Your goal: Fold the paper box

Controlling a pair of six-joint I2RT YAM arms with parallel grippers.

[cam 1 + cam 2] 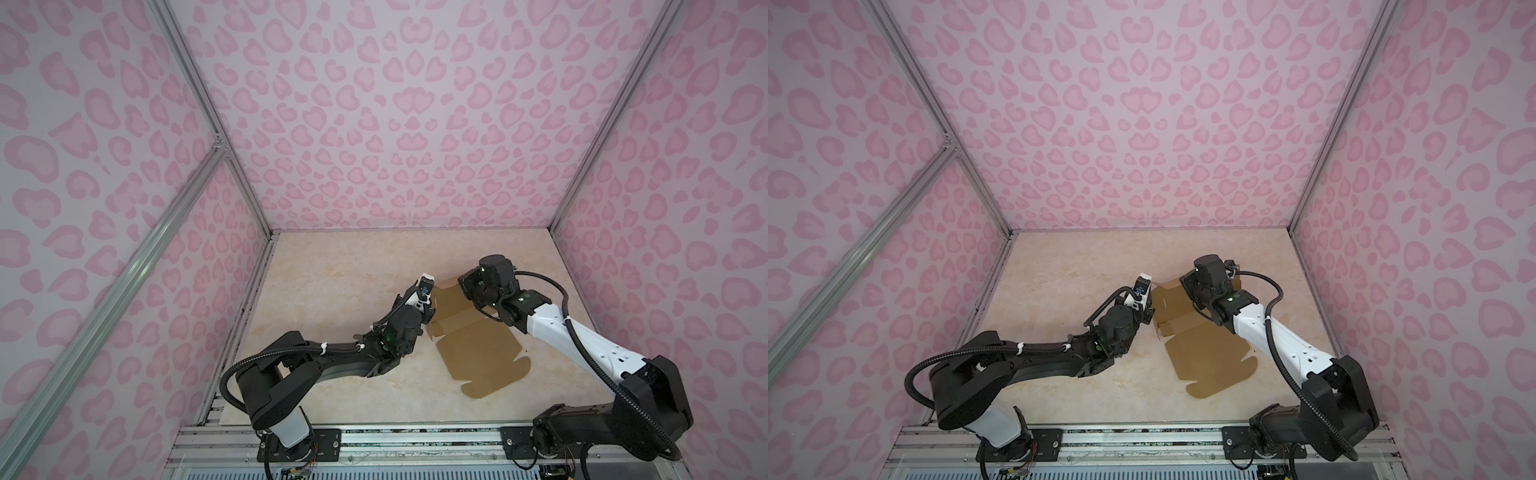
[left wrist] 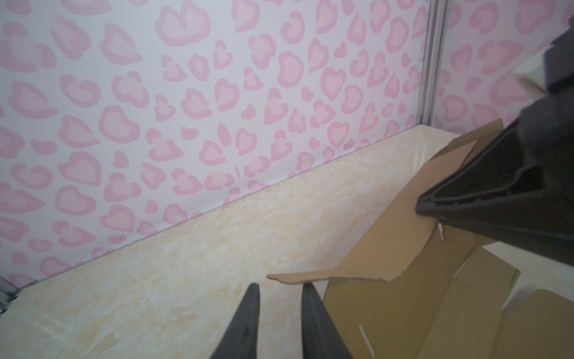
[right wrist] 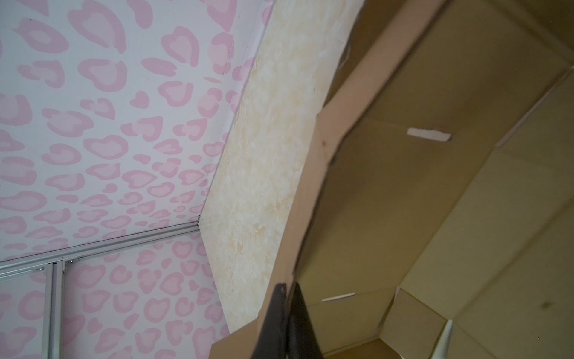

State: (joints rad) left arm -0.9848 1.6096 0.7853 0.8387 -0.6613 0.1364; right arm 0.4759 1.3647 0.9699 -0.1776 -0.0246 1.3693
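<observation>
As I watch the table (image 1: 332, 282), the box (image 1: 478, 357) lies partly folded on its right half (near panel flat, far walls raised). My right gripper (image 3: 289, 287) pinches a raised wall's edge; my left gripper (image 2: 279, 287), jaws slightly apart, sits just beside a flap tip.

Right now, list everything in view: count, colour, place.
paper box: 1, brown cardboard, part-folded, on the table right of centre, one panel lying flat toward the arm bases
table: 1, cream marbled, cell floor
walls: 3, pale with pink heart-like print, left, far and right sides
frame rails: several, silver aluminium, wall corners and near edge
left arm: 1, black and white, at the box's left edge
left gripper: 1, black, open, at a raised flap's tip
right arm: 1, white and black, over the box's far part
right gripper: 1, black, shut on a raised box wall
</observation>
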